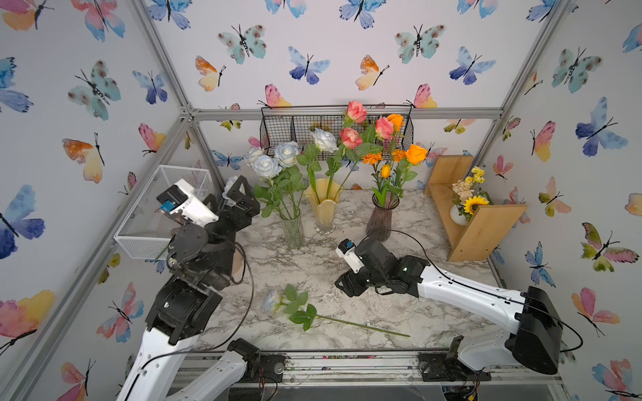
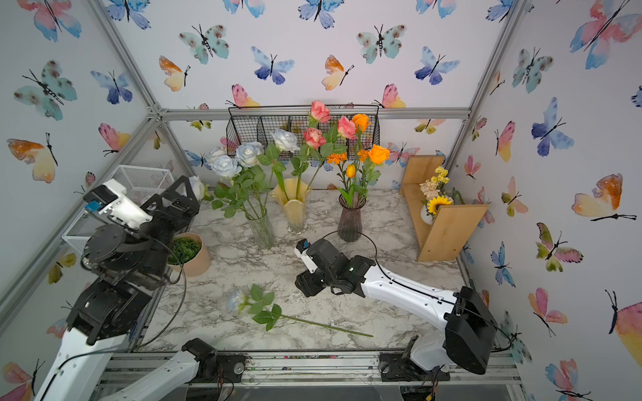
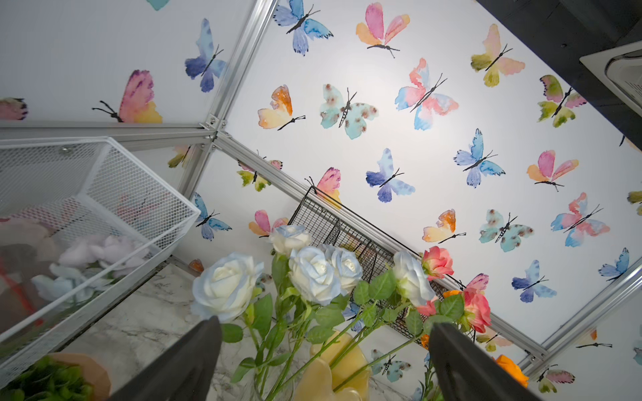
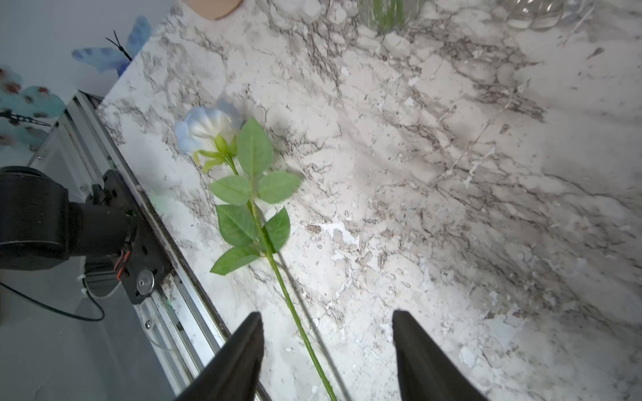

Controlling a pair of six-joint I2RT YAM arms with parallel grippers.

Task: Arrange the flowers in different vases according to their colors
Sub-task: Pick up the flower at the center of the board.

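As the left gripper (image 3: 324, 323) hangs raised at the left of the marble table (image 1: 312, 264), in front of a white mesh basket (image 1: 146, 222), its jaws stand wide apart with nothing between them. It points towards the white-and-blue roses (image 1: 265, 166) that fill the clear ribbed glass vase (image 1: 293, 229) just beside it, and seems held high so as not to knock the blooms. A tan pot of green succulent (image 2: 189, 250) sits below that arm and takes no part in the sorting. Next along, the yellow wavy-rimmed vase (image 1: 324, 208) holds the pink-coral roses (image 1: 351, 137), though one stray white-and-blue rose (image 1: 324, 139) seems to stand in it too, likely a misfit by colour. The smoky-purple ribbed vase (image 1: 380, 222) carries the orange blooms (image 1: 415, 152). In front, a loose white-and-blue rose (image 1: 300, 316) lies flat on the marble, bloom to the left and stem trailing right, well apart from every vase. The right gripper (image 4: 326, 316) is still well above the table behind it, fingers parted but not yet around the thin stem. It is placed there, by the look of it, to pinch the stem and carry the flower to the clear vase. At far right a wooden shelf (image 1: 486, 225) holds a sunflower bunch (image 1: 474, 204), apart from the work.
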